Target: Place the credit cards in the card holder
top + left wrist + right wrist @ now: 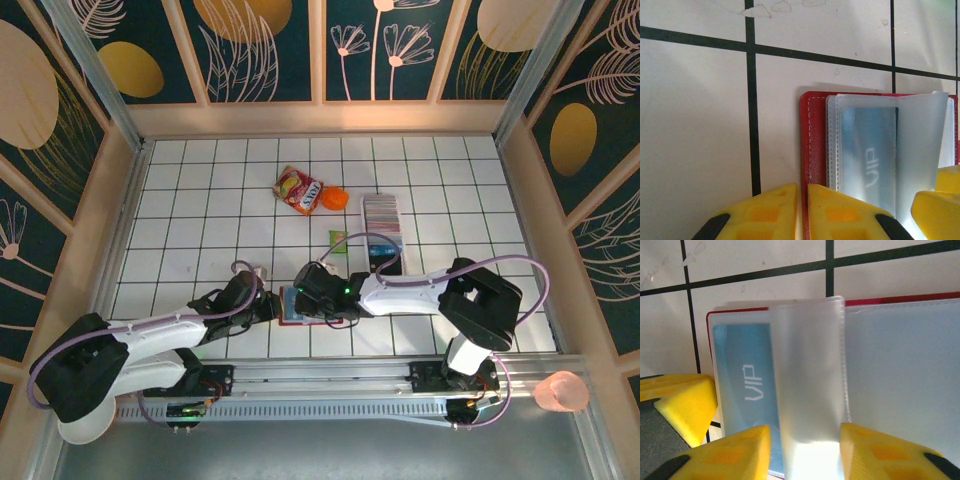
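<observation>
overhead view looks down; both wrist views (close) share the card holder (815, 145)

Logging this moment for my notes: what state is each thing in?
card holder: open flat on the table, one clear sleeve raised
blue VIP card: inside a sleeve
left gripper: shut on the card holder's red edge
right gripper: jaws either side of the raised sleeve
white tray: holds cards

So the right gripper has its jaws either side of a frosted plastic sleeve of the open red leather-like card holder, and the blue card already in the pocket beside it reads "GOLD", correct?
Not quite. The right wrist view shows the right gripper with its jaws either side of the frosted plastic sleeve of the open red leather-like card holder, but the blue card reads "VIP".
</observation>
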Controlling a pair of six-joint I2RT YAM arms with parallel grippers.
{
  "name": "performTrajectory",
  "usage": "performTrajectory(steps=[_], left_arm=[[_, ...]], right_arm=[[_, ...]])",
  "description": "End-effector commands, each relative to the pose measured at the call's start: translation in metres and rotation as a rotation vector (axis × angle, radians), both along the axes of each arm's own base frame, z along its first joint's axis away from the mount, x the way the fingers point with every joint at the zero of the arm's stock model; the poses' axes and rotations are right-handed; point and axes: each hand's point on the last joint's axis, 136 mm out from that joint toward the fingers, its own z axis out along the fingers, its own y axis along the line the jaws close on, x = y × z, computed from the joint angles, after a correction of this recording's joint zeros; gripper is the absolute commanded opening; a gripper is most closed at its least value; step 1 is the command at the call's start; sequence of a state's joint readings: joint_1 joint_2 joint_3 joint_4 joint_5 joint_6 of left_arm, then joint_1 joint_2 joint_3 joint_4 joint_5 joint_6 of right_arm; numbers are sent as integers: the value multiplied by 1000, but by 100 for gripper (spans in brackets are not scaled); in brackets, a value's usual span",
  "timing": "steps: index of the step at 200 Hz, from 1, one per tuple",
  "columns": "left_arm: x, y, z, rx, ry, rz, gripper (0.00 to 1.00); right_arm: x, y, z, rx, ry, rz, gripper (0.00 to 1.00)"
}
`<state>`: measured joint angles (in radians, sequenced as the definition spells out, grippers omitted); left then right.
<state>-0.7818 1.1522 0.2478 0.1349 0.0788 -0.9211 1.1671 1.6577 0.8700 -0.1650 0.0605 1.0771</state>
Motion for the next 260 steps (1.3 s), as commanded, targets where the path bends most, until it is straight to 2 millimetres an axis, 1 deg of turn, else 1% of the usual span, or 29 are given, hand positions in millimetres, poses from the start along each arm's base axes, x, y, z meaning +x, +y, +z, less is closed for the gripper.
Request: performTrajectory(steps=[1, 17, 38, 71, 107, 129, 178, 196, 211, 221, 241, 252, 260], left_arm=[[-8, -3, -5, -20, 34, -25, 13], [-9, -3, -6, -19, 35, -26, 13], [-9, -3, -7, -17, 39, -26, 12], [-9, -5, -8, -21, 44, -29, 11], [-10, -4, -9, -17, 46, -29, 11], [-10, -4, -9, -18, 46, -30, 11], [-8, -3, -6, -24, 34, -18, 11], [-8, -3, -5, -26, 30, -14, 11], [-7, -3, -4, -28, 28, -8, 11], [-7, -2, -4, -30, 27, -7, 11], [-6, -3, -3, -33, 23, -10, 12], [-6, -4, -3, -32, 23, -12, 12], [-6, -3, -3, -31, 24, -10, 12]], right_arm=[[5, 1, 16, 7, -43, -26, 36], [6, -1, 20, 7, -58, -32, 29], [8, -3, 24, 8, -68, -37, 28], [9, -2, 31, 34, -80, -38, 29], [7, 9, 40, 104, -82, -19, 34], [7, 12, 40, 118, -81, -16, 36], [4, 32, 44, 192, -61, 21, 36], [4, 35, 43, 199, -55, 25, 36], [5, 29, 43, 170, -63, 9, 36], [5, 21, 42, 139, -75, -11, 36], [4, -2, 38, 63, -98, -60, 38], [3, -19, 33, 13, -97, -90, 39], [3, -27, 33, 5, -101, -102, 40]])
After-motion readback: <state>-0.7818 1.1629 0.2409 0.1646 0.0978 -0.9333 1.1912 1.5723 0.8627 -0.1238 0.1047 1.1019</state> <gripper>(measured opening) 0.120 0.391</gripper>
